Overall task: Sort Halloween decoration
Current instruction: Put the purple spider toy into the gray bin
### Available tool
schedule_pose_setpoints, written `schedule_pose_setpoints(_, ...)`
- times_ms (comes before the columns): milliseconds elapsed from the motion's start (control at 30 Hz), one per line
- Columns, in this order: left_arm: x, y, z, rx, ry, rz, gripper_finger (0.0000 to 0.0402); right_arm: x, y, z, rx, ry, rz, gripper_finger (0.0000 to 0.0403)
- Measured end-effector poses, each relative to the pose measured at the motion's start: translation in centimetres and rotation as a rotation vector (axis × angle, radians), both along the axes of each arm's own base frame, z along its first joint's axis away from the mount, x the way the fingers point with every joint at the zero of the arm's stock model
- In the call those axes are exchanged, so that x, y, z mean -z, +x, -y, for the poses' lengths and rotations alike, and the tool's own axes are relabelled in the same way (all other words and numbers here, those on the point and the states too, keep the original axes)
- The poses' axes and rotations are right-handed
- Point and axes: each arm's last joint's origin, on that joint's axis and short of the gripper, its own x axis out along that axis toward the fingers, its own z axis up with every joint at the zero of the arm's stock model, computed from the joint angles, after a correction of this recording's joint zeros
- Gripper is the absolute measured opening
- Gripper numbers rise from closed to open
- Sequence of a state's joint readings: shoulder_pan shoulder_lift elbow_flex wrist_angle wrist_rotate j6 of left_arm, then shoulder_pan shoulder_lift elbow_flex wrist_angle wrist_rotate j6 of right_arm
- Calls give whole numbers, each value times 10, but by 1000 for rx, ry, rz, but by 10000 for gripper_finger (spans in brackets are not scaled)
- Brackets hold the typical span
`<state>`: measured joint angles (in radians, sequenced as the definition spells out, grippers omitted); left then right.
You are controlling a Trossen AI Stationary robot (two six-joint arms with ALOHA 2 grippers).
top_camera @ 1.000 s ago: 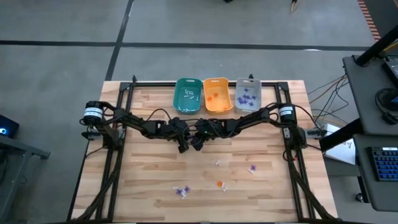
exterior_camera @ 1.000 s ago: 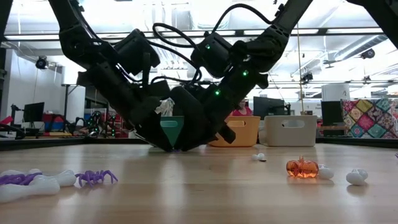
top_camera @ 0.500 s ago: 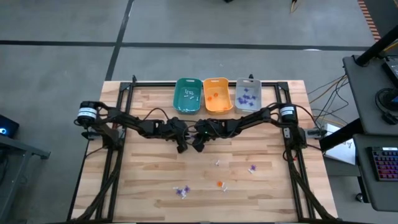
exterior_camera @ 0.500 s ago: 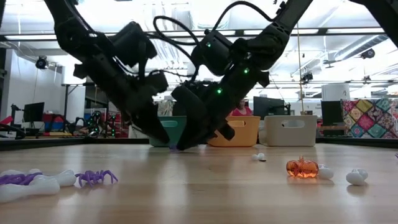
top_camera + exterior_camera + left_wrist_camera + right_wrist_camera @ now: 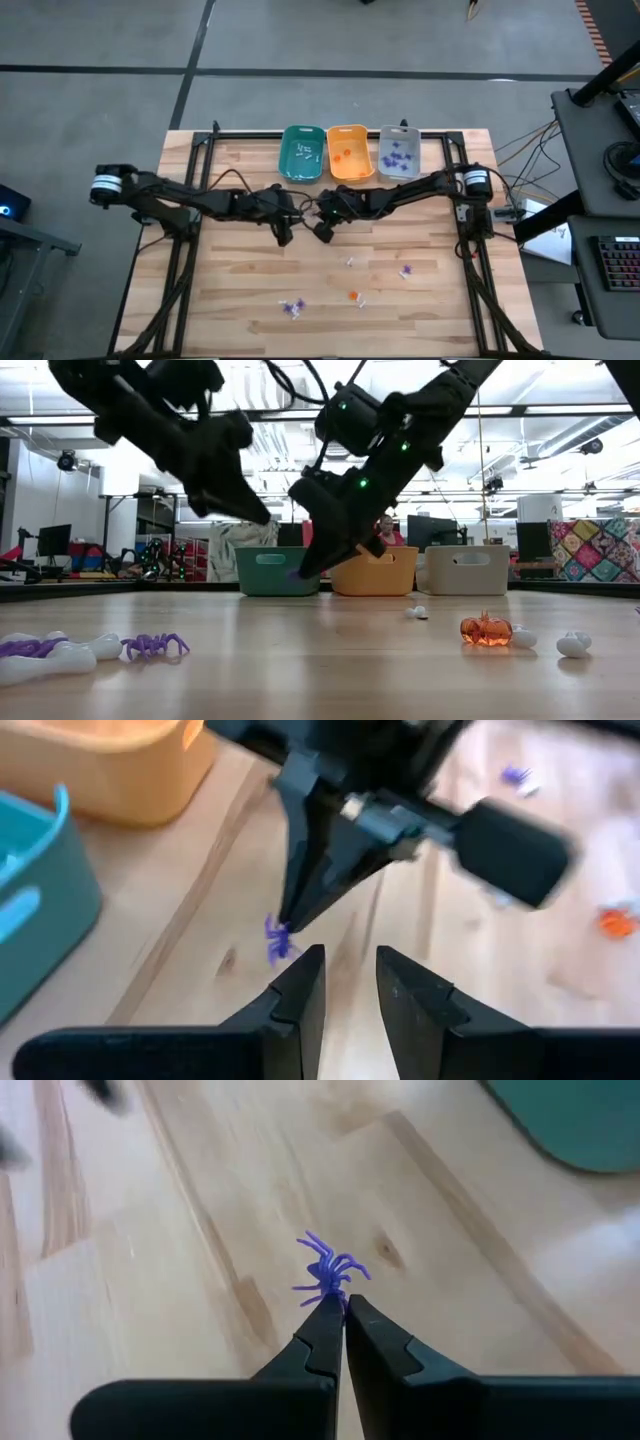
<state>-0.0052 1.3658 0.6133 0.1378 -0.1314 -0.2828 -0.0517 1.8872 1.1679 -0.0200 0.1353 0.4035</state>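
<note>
Partway: bins (image 5: 346,133) already loaded with sorted trinkets; several left loose on table (image 5: 240,280). Purple spider (image 5: 328,1272) pinched in clenched right gripper (image 5: 341,1318), lifted above table centre, just before bins. Left gripper (image 5: 348,982) nearby, parted, nothing held.

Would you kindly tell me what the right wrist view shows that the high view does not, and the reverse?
Only the right wrist view shows the purple spider pinched at the tip of the shut right end effector. Only the high view shows the orange bin, the grey bin, the left end effector and trinkets scattered lower on the table. Both show the teal bin and wooden tabletop.
</note>
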Motion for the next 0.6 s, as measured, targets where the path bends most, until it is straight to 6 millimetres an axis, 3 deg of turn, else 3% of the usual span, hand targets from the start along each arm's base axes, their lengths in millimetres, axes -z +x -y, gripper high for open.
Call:
schedule_pose_setpoints(267,-20,-6,11,39,-8,96,75,-46,-36,0,-18,-69,-167,8)
schedule_pose_setpoints(433,-25,-4,12,47,-1,148,75,-91,-80,8,73,-159,-319,8)
schedule_pose_setpoints(600,-28,-2,12,43,23,186,75,-123,-124,30,286,-249,-404,8)
